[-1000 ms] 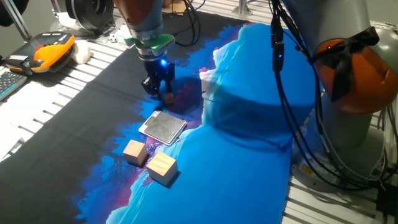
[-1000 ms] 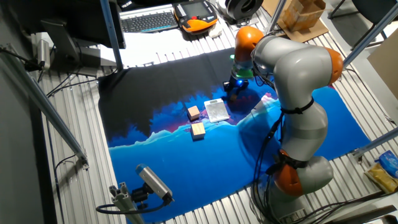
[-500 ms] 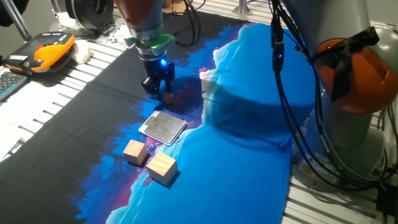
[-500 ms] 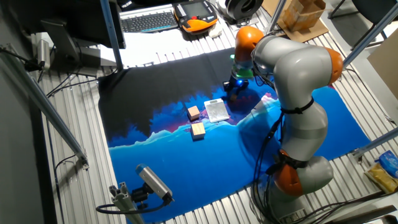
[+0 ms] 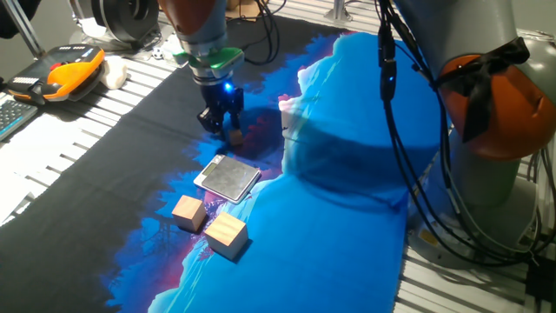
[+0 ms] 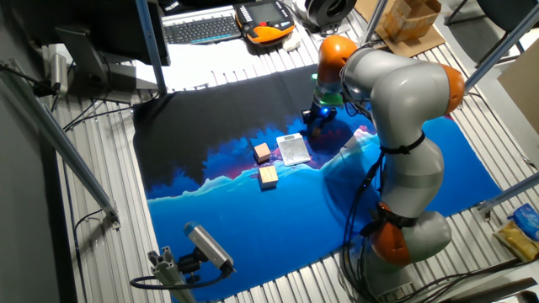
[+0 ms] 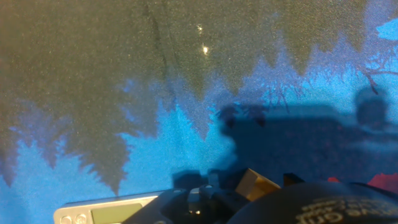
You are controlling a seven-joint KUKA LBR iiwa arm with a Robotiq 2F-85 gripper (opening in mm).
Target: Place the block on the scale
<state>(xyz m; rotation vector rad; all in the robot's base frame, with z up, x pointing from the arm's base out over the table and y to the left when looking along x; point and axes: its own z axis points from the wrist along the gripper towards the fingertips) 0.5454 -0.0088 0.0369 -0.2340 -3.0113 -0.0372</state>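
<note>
The block (image 5: 235,136) is a small light-brown wooden cube resting low on the cloth, just behind the scale. My gripper (image 5: 222,124) stands over it with its fingers down at cloth level. In the hand view the block (image 7: 255,183) shows partly beside the dark fingers, which are open and not pressing on it. The scale (image 5: 228,177) is a flat dark grey plate with a white rim, lying in front of the gripper. It also shows in the other fixed view (image 6: 294,149), and its display edge shows in the hand view (image 7: 106,215). In the other fixed view the block shows just below the gripper's fingers.
Two larger wooden cubes (image 5: 188,212) (image 5: 227,235) lie in front of the scale. A blue and black cloth (image 5: 347,174) covers the table, with the arm's shadow on the right. An orange pendant (image 5: 65,69) and a keyboard (image 6: 202,28) lie beyond the cloth.
</note>
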